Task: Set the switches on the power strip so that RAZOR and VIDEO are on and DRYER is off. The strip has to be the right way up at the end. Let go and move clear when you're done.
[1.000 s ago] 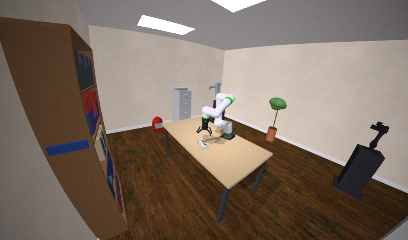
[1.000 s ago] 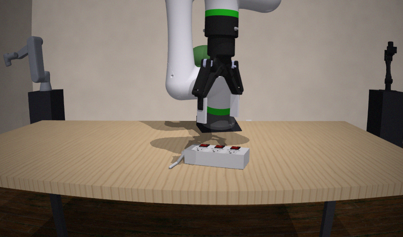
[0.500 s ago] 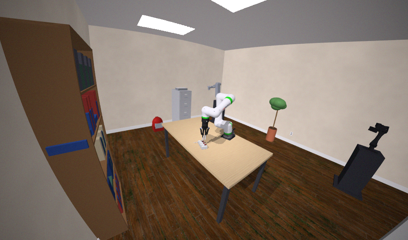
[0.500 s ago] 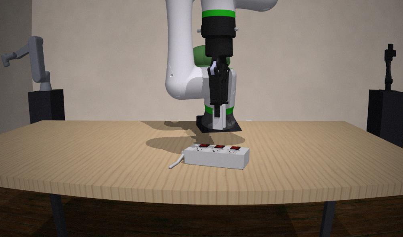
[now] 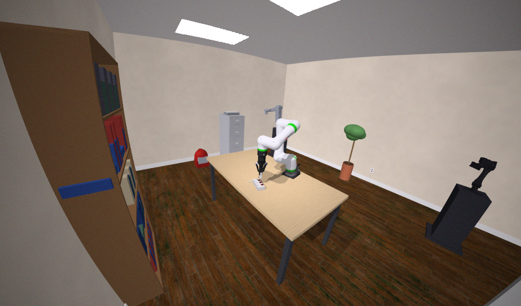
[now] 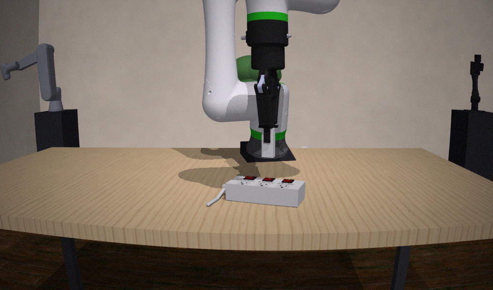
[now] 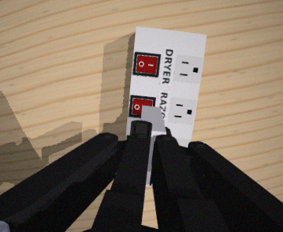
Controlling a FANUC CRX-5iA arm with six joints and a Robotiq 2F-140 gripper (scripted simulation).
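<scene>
A white power strip [image 6: 264, 190] lies the right way up on the wooden table, with three red rocker switches on top and a short cable stub at its left end. It also shows in the top view [image 5: 258, 185] and in the wrist view [image 7: 166, 84]. In the wrist view I read the DRYER switch [image 7: 146, 64] and the RAZOR switch [image 7: 140, 106]; the VIDEO end is hidden behind my fingers. My gripper [image 6: 268, 147] is shut and empty, pointing straight down a little above the strip's middle. Its fingertips [image 7: 148, 123] hang over the RAZOR switch.
The arm's base [image 6: 268, 149] stands on the table just behind the strip. A grey arm on a black stand [image 6: 50, 108] is at the far left and a black stand [image 6: 473, 136] at the far right, both off the table.
</scene>
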